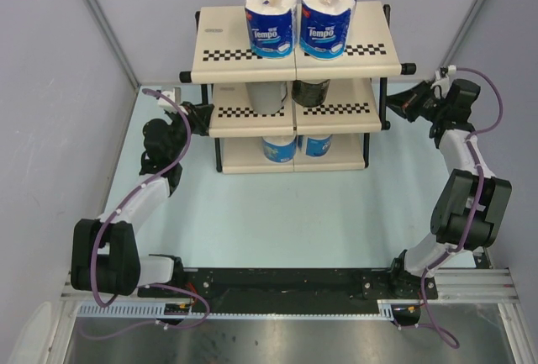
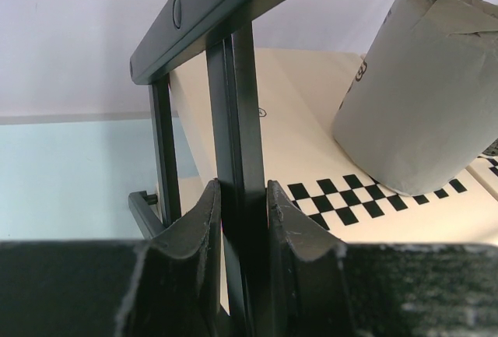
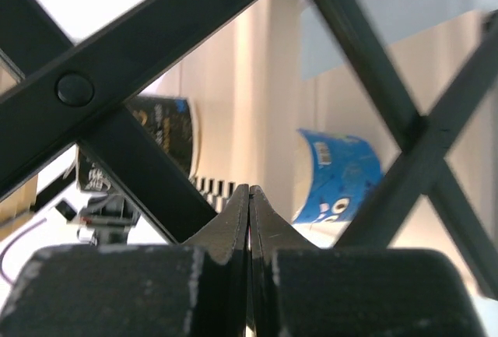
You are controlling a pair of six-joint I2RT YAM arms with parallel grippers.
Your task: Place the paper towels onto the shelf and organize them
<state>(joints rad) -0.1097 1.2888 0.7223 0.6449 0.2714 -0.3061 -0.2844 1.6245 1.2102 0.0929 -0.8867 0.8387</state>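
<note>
The shelf [image 1: 220, 44] is standing near the far edge of the desk [image 1: 277, 221], about midway between the far corners, and all six paper towels are sitting on it. Two blue-wrapped Tempo rolls [image 1: 271, 9] [image 1: 328, 11] are standing upright side by side on the top tier. The grey roll [image 1: 269, 95] and the dark-wrapped roll [image 1: 311, 91] are occupying the middle tier, the grey one just left of the middle seam. Two more blue-wrapped rolls [image 1: 279, 149] [image 1: 315, 145] are resting on the bottom tier.

The left end effector [image 1: 202, 116] is reaching in at the shelf's left end at middle-tier height. In the left wrist view it [image 2: 243, 197] is clenching an upright black frame bar [image 2: 237, 119] between its fingers [image 2: 204, 220], with the grey roll [image 2: 424, 96] sitting beyond on the beige panel.

The right end effector [image 1: 402, 103] is hovering at the shelf's right end. Its fingers [image 3: 233, 216] are pressing flat together with nothing visible between them, just in front of the crossed frame bars [image 3: 156, 26].
</note>
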